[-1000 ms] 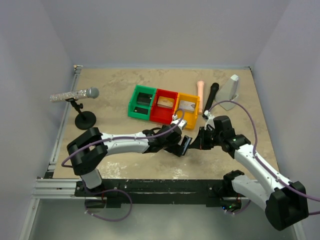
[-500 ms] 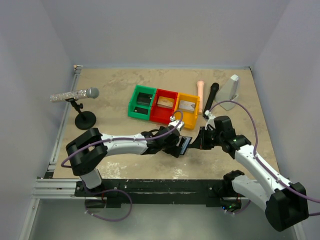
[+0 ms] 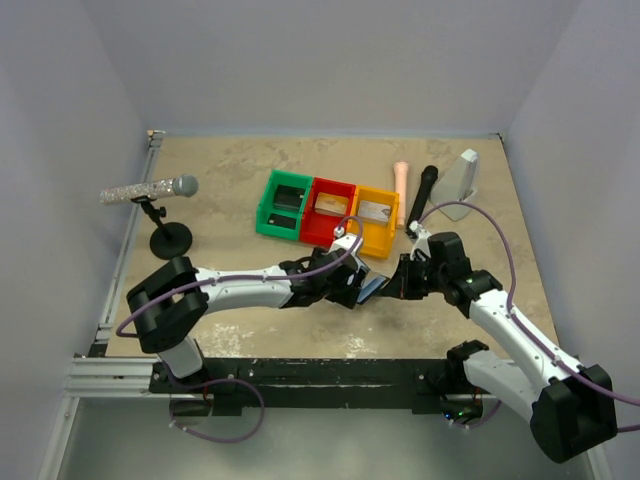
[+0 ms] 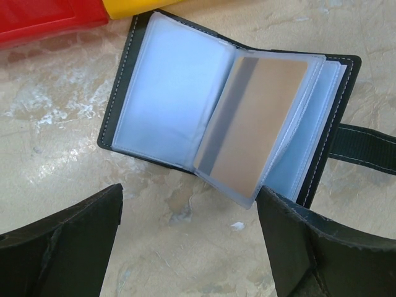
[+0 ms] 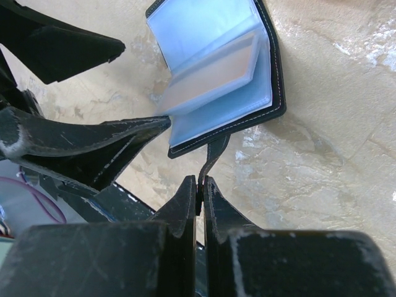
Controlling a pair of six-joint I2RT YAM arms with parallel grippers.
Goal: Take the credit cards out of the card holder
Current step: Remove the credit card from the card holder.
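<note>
The card holder point(image 4: 185, 93) is a black wallet held open above the table, pale blue sleeves up; it also shows in the top view point(image 3: 372, 289) and the right wrist view point(image 5: 216, 68). A tan credit card point(image 4: 260, 124) with a dark stripe sits inside a half-raised clear sleeve. My left gripper point(image 4: 189, 247) is open and empty, just in front of the wallet's near edge, its right finger point(image 4: 322, 247) close to the sleeve corner. My right gripper point(image 5: 201, 185) is shut on the wallet's black side tab point(image 5: 213, 154). The tab also shows in the left wrist view point(image 4: 365, 148).
Joined green point(image 3: 284, 205), red point(image 3: 330, 212) and yellow point(image 3: 375, 218) bins stand just beyond the wallet, each with a small flat item inside. A microphone on a stand point(image 3: 165, 215) is at the left. A pink cylinder point(image 3: 401, 180), a black stick point(image 3: 425, 190) and a grey wedge point(image 3: 462, 180) lie at the back right.
The wallet has swung further open, now showing its pale blue inside to the top camera. My left gripper has shifted slightly left and back. The right gripper still holds the tab.
</note>
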